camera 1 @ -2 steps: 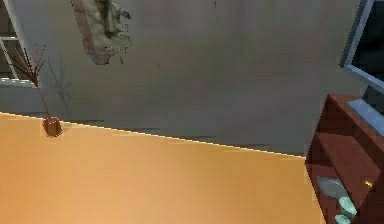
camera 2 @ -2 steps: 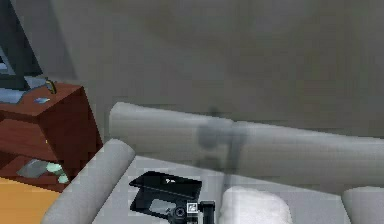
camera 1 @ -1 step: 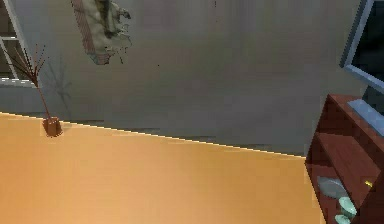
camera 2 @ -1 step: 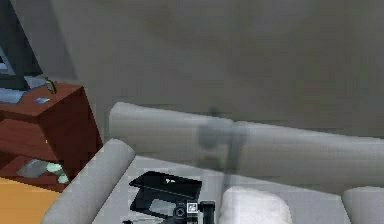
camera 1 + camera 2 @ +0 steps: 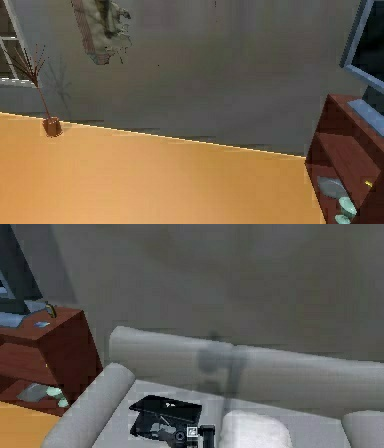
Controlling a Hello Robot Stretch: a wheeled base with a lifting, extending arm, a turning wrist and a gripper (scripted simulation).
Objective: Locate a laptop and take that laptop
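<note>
My arm [image 5: 207, 438] rises from the bottom of the arm side view. At its far end my pincer [image 5: 165, 431] sits over the near part of a dark open shape that I take for the laptop [image 5: 160, 406]. The laptop stands open on the seat of a grey sofa [image 5: 300, 374], toward the armrest end. Because it lies right behind my fingers on the seat, I cannot tell how my pincer is set or whether it has hold of anything, nor whether it touches the lid or only hangs above it. Just beside it, on the arm side view's right, rests a pale cushion [image 5: 255, 431]. Behind both run the sofa's back and a bare grey wall. Off the armrest stands a red-brown shelf unit [image 5: 50, 349] with small pale things on its lower shelf and a dark screen [image 5: 12, 269] on top. In the forward view, orange floor [image 5: 150, 180] runs out to a small vase of twigs [image 5: 52, 126] at the foot of the far wall. I judge the locating done and the taking in hand. The next move calls for a sure hold on the laptop's near edge, then a straight lift clear of the seat without dragging it into the cushion.
</note>
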